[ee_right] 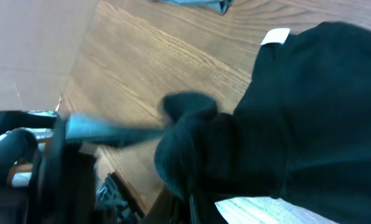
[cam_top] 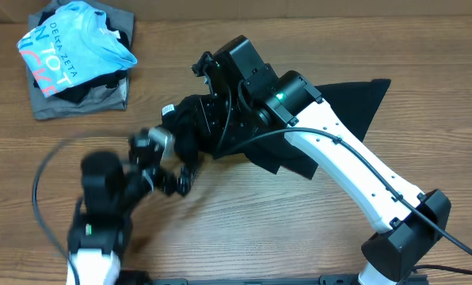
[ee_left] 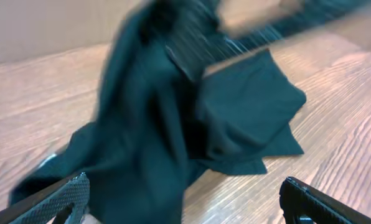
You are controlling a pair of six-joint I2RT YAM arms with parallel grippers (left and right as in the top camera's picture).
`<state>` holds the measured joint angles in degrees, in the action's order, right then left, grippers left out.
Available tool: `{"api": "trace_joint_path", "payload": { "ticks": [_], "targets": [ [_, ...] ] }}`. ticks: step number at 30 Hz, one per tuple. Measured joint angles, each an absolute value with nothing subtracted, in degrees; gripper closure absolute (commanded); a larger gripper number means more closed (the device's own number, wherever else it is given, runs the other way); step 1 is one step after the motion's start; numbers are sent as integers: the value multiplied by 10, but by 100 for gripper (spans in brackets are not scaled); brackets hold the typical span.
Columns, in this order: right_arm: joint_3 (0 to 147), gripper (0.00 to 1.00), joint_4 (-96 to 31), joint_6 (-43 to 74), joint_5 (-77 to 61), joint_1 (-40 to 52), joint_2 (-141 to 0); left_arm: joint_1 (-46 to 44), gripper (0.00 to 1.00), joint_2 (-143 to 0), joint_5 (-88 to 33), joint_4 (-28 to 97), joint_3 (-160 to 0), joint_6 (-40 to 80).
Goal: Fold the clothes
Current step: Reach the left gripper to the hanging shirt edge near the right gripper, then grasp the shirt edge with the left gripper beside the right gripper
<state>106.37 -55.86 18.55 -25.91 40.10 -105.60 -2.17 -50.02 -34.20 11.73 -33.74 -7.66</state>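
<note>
Black T-shirt (cam_top: 355, 99), bunched on the surface (cam_top: 260, 229) well apart from the light blue shirt (cam_top: 74, 43): your right gripper (cam_top: 203, 119) clenches it, left gripper (ee_left: 185, 208) stands released; seat that one on a free hem.

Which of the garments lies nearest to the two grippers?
The black T-shirt, alone in the middle; the light blue shirt and the grey garment lie piled together at the far left corner.
</note>
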Motion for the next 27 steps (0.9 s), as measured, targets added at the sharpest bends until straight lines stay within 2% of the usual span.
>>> {"api": "trace_joint_path", "payload": {
  "ticks": [8, 17, 21, 27],
  "targets": [
    [1064, 96, -582, 171, -276, 386, -1056, -22, 0, -698, -323, 223, -462, -105],
    [1064, 96, -618, 150, -287, 348, -1037, -18, 0, -718, -268, 214, -481, -128],
    [1064, 96, -627, 138, -305, 347, -1020, 7, 0, -719, -314, 209, -482, -142],
    [1064, 96, -656, 120, -343, 347, -1002, 25, 0, -719, -447, 209, -482, -186]
  ]
}}
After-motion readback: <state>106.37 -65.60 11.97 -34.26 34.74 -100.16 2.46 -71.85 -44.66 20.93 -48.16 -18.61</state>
